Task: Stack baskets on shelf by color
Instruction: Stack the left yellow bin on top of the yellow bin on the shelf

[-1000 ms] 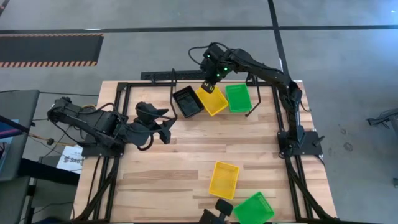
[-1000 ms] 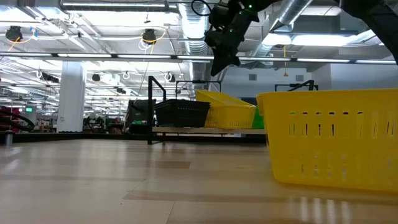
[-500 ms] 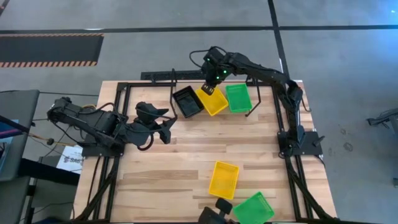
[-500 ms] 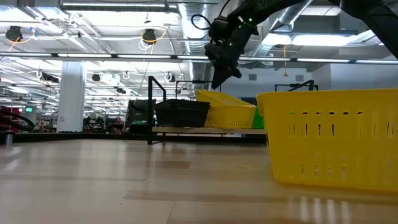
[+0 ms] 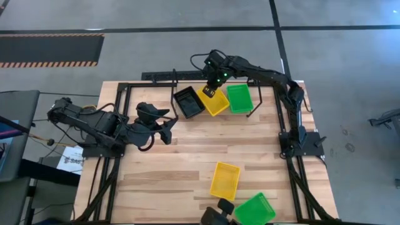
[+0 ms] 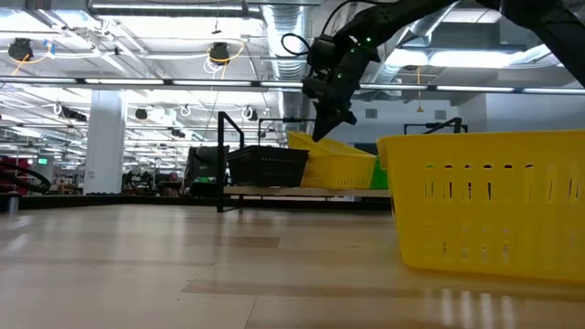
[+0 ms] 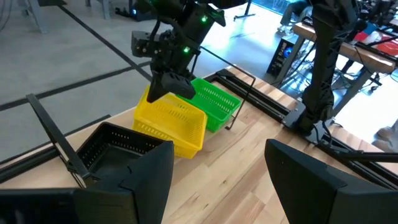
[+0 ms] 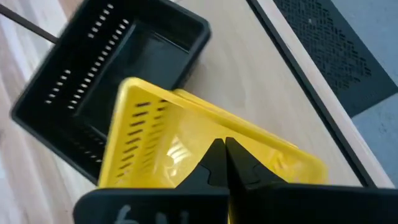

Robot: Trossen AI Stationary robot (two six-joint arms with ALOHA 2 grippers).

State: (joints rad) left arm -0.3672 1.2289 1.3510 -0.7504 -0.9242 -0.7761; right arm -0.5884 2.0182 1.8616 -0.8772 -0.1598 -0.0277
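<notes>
The wooden bench (image 5: 187,156) carries a low black metal-tube shelf (image 5: 173,94) at its far edge, holding a black mesh plastic basket (image 5: 188,101), a tilted yellow mesh plastic basket (image 5: 215,103) and a green mesh plastic basket (image 5: 239,98) abreast. Another yellow basket (image 5: 225,180) and green basket (image 5: 255,209) wait at the near edge. The right hand (image 5: 210,92), pinched shut and empty, hovers over the tilted basket's far rim, probably to nudge it level. The left hand (image 5: 167,131) idles at the left, part open.

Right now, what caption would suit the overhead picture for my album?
Right gripper, jaws shut, above the tilted yellow basket between black basket and green basket; left gripper waits.
</notes>
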